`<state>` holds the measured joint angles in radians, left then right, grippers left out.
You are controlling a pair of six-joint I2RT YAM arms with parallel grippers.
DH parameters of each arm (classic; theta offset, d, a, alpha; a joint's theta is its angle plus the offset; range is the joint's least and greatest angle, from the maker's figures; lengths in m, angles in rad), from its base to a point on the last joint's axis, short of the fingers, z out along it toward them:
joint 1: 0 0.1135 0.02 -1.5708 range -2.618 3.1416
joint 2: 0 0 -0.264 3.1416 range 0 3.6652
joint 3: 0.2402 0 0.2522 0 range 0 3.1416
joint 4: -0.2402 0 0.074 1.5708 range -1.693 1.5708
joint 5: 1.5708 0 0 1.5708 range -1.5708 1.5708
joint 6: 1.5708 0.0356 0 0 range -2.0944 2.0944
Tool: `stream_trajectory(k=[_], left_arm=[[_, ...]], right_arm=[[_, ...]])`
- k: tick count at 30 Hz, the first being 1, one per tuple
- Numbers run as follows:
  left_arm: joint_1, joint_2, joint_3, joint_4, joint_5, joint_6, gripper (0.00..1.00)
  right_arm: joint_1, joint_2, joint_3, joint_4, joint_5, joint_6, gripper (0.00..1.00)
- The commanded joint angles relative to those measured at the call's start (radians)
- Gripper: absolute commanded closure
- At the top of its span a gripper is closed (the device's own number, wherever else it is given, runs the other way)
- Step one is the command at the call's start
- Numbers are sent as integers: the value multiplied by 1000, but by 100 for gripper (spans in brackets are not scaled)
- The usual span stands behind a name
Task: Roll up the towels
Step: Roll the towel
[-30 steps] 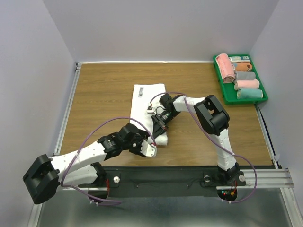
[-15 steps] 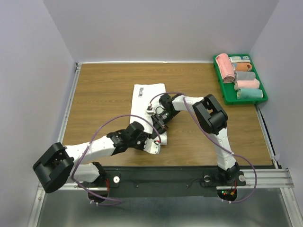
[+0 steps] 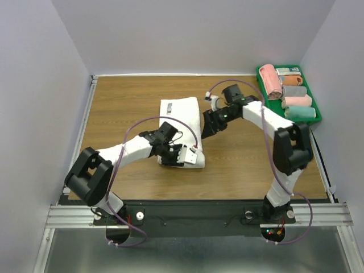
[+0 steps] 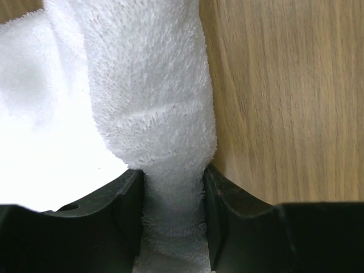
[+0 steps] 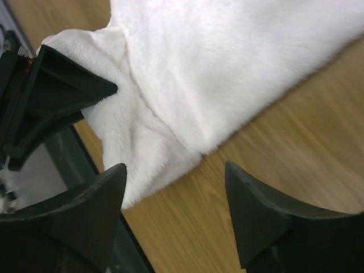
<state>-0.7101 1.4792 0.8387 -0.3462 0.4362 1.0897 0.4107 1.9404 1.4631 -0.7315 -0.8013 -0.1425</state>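
Observation:
A white towel (image 3: 181, 116) lies flat in the middle of the table, its near end bunched into a thick roll (image 4: 153, 114). My left gripper (image 3: 185, 158) is shut on that rolled end, and in the left wrist view the black fingers (image 4: 122, 216) press the roll from both sides. My right gripper (image 3: 208, 128) hangs just off the towel's right edge, open, with nothing between its fingers (image 5: 256, 210). In the right wrist view the towel (image 5: 227, 68) lies beyond the fingertips, with bare wood under the gap.
A green bin (image 3: 296, 120) at the back right holds several rolled towels (image 3: 271, 81) in pink, orange, grey and teal. Grey walls close the table at the back and sides. A metal rail runs along the near edge.
My right gripper let go of the towel, opened, and pulled back up and to the right. My left gripper turned and moved down a little and closed on the rolled end.

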Motion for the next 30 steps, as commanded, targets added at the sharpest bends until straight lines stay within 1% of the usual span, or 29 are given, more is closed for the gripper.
stream_trajectory(k=[1, 3, 4, 6, 7, 11, 12, 13, 14, 16, 17, 19, 21, 22, 25, 26, 30], left_arm=[[76, 160, 52, -345, 156, 44, 100], [107, 232, 88, -408, 182, 59, 100], [132, 252, 114, -422, 199, 67, 100], [149, 285, 140, -445, 206, 78, 100], [165, 318, 166, -464, 217, 79, 100], [198, 415, 229, -520, 231, 101, 100], [204, 450, 240, -536, 233, 102, 100], [210, 466, 259, -540, 233, 108, 100], [225, 495, 270, -556, 236, 108, 100], [242, 524, 307, -569, 243, 114, 100], [256, 547, 319, -577, 249, 116, 100], [271, 566, 349, -593, 248, 118, 100], [279, 590, 365, -603, 245, 119, 100], [282, 598, 379, -606, 243, 121, 100], [284, 622, 410, -625, 245, 125, 100], [284, 627, 415, -629, 245, 127, 100], [290, 638, 425, -632, 242, 131, 100]], right_arm=[[-39, -260, -72, 102, 152, -52, 21], [-41, -351, -142, 132, 191, -63, 20], [-39, -444, -173, 162, 206, -92, 16], [-41, -526, -227, 188, 217, -127, 3], [-39, -599, -275, 205, 220, -164, 2], [-13, -679, -323, 170, 205, -252, 3], [3, -679, -325, 156, 209, -271, 7], [32, -678, -328, 144, 246, -290, 10], [106, -670, -336, 129, 273, -314, 17], [184, -661, -346, 124, 351, -347, 20], [233, -649, -352, 126, 364, -376, 22], [273, -630, -356, 141, 407, -393, 23], [347, -604, -369, 178, 460, -437, 23], [406, -575, -379, 219, 535, -474, 22], [491, -513, -408, 294, 679, -519, 22], [523, -503, -408, 334, 694, -531, 22], [566, -453, -406, 402, 728, -548, 19]])
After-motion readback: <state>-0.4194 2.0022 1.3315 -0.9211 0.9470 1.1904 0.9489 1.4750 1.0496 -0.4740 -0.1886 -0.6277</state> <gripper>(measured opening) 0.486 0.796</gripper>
